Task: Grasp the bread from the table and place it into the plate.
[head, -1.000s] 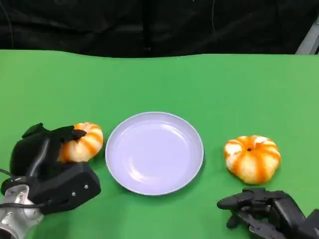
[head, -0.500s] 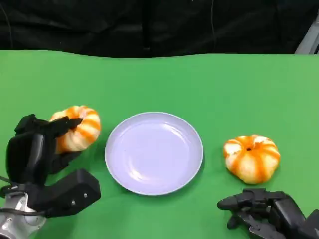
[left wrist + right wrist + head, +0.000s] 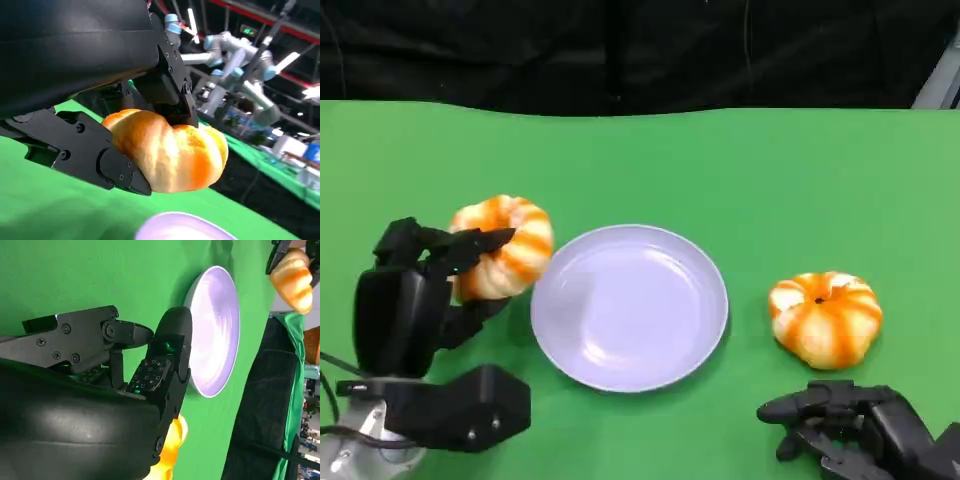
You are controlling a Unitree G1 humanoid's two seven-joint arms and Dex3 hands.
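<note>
My left hand (image 3: 420,290) grips an orange-and-cream striped bread (image 3: 505,245) and holds it lifted just left of the pale lilac plate (image 3: 629,306). The left wrist view shows the same bread (image 3: 170,150) pinched between black fingers (image 3: 115,167), with the plate rim (image 3: 180,231) below it. A second striped bread (image 3: 826,318) lies on the green table right of the plate. My right hand (image 3: 855,428) rests low near the front edge below that bread, holding nothing, its fingers apart. In the right wrist view the plate (image 3: 215,335) and the held bread (image 3: 295,280) appear beyond my right hand (image 3: 150,370).
The green table (image 3: 720,170) stretches wide behind the plate to a black curtain (image 3: 620,50) along its far edge. The left wrist view shows other robot arms (image 3: 240,70) in the background beyond the table.
My left hand has lifted the left bread off the table and carried it up and right toward the plate. The right hand and the other bread have stayed put.
</note>
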